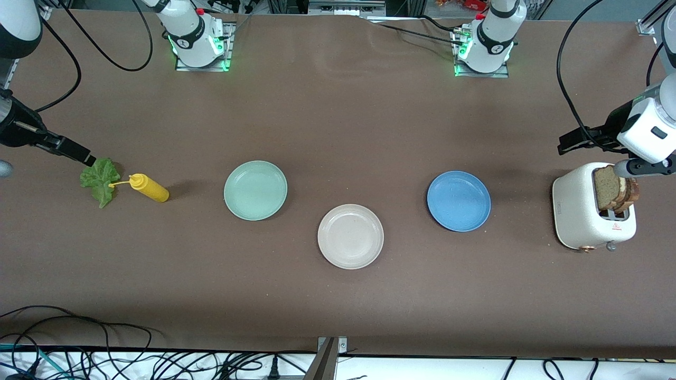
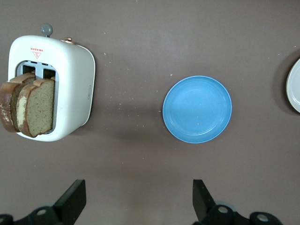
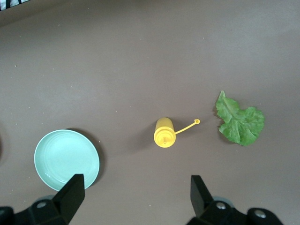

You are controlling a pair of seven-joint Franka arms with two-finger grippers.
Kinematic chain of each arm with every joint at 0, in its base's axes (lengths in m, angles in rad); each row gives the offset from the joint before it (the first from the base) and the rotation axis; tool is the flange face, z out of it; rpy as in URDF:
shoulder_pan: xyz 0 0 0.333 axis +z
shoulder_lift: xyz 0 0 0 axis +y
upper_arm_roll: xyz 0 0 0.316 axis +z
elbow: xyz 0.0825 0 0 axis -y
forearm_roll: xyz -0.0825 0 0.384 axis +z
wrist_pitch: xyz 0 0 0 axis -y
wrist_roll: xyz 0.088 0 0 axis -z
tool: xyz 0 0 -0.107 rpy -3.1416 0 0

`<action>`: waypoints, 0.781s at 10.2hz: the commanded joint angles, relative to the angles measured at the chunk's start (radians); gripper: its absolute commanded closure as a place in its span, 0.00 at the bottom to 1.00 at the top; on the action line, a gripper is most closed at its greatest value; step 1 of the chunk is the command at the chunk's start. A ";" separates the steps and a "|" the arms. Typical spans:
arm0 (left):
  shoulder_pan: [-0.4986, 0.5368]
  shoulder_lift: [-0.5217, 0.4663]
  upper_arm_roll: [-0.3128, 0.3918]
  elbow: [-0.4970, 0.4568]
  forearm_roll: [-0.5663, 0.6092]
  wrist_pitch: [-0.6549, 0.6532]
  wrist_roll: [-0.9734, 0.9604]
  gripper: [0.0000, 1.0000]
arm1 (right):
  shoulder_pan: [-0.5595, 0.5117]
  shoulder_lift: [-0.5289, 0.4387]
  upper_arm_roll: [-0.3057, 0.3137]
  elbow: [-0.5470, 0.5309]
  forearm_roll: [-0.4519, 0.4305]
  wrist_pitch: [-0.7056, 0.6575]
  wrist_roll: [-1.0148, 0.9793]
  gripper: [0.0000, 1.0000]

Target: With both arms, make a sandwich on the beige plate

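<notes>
Two arms hang above opposite ends of the counter. At the frame's right edge, the left end effector (image 2: 136, 201) hovers with fingers apart beside the toaster (image 1: 590, 214) holding bread slices (image 1: 615, 189). At the left edge, the right end effector (image 3: 136, 199), fingers likewise apart, seems to sit above the lettuce (image 1: 100, 180) and yellow bottle (image 1: 149, 188). Low in the centre lies the beige plate (image 1: 350, 236), well apart from both.
</notes>
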 commanded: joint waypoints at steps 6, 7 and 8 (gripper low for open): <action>0.002 0.008 -0.005 0.022 0.014 -0.012 -0.002 0.00 | -0.006 0.008 -0.012 0.004 0.007 -0.005 -0.005 0.00; 0.002 0.008 -0.005 0.021 0.014 -0.012 -0.007 0.00 | -0.006 0.009 -0.012 0.009 0.009 -0.004 -0.005 0.00; 0.004 0.008 -0.005 0.019 0.014 -0.014 -0.005 0.00 | -0.006 0.009 -0.012 0.013 0.012 -0.005 -0.005 0.00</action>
